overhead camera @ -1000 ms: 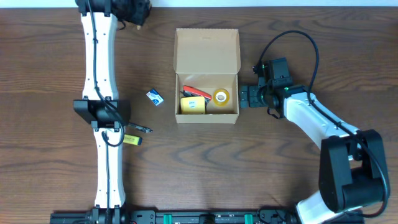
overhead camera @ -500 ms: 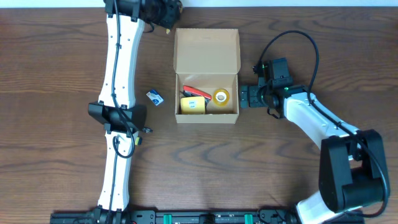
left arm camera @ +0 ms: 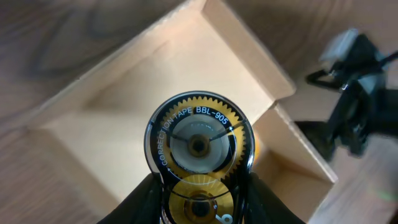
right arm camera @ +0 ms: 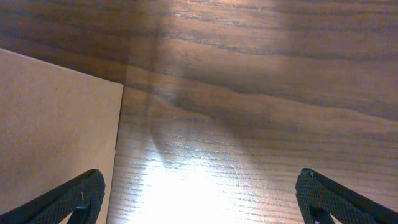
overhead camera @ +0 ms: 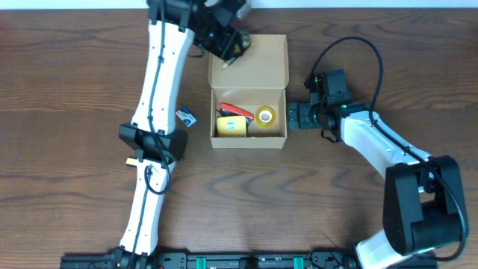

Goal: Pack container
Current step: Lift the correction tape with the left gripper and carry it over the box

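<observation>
Swung inward along the far edge of the desk [overhead camera: 60,112], the left gripper [overhead camera: 228,46] is clamped on a round, gear-toothed correction tape [left arm camera: 199,140] above the open flap of the cardboard container [overhead camera: 258,71]; the right gripper [overhead camera: 294,117] is spread wide beside its right wall.

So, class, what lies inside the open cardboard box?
Inside the container: a yellow tape roll, a red pen-like item and a yellow packet. Whatever lies beneath them is covered.

Tan container [overhead camera: 249,60], dark wood-grain table [overhead camera: 60,112], yellow tape roll [overhead camera: 265,115].
</observation>
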Robot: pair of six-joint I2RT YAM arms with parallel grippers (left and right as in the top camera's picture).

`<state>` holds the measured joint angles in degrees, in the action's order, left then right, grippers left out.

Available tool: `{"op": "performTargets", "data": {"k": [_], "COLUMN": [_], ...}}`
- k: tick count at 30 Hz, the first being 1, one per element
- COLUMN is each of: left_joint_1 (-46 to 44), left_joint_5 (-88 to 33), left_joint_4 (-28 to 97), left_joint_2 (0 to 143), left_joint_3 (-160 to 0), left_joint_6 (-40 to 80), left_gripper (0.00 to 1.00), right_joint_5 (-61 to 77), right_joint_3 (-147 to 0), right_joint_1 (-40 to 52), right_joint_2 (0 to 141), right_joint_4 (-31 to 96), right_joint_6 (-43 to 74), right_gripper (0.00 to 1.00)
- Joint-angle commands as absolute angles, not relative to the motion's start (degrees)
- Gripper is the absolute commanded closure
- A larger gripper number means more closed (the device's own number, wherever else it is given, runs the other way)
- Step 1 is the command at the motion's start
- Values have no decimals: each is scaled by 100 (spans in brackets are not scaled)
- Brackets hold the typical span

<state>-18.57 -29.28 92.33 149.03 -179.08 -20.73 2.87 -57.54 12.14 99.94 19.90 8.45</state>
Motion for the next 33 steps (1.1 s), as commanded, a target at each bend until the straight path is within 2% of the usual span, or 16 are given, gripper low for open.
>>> {"op": "performTargets", "data": {"k": [1,5,14,20,25,33], "left_joint_1": [-2119,-2423,-2864,-2886,-2880,-2880], "left_joint_5": [-2941,-2840,-2161,-945,-1332,-1380], "left_joint_4": [9679,9679,9682,9682,9642,9214], "left_joint_2": [14746,14746,14409,13037,12269,12252], "left_joint_3": [-18000,-18000,-17860,-16027,-14479,-13316], "left_joint_6": [-1378,-978,-1153,-1796,-2641,-3500], "left_gripper": [94,94,94,95,94,94], "right_joint_5": [285,283,283,285,283,285], "right_joint_3": [-5741,-5741,-5741,-5741,-5741,-5741], "right_joint_1": [1199,1199,1199,1199,1199,1199], "right_joint_2": [10047,10047,10047,10047,10047,10047], "right_joint_4": [1994,1994,1994,1994,1994,1994], "right_joint_6": [762,762,762,762,762,762], "right_gripper": [1,1,1,1,1,1]}}
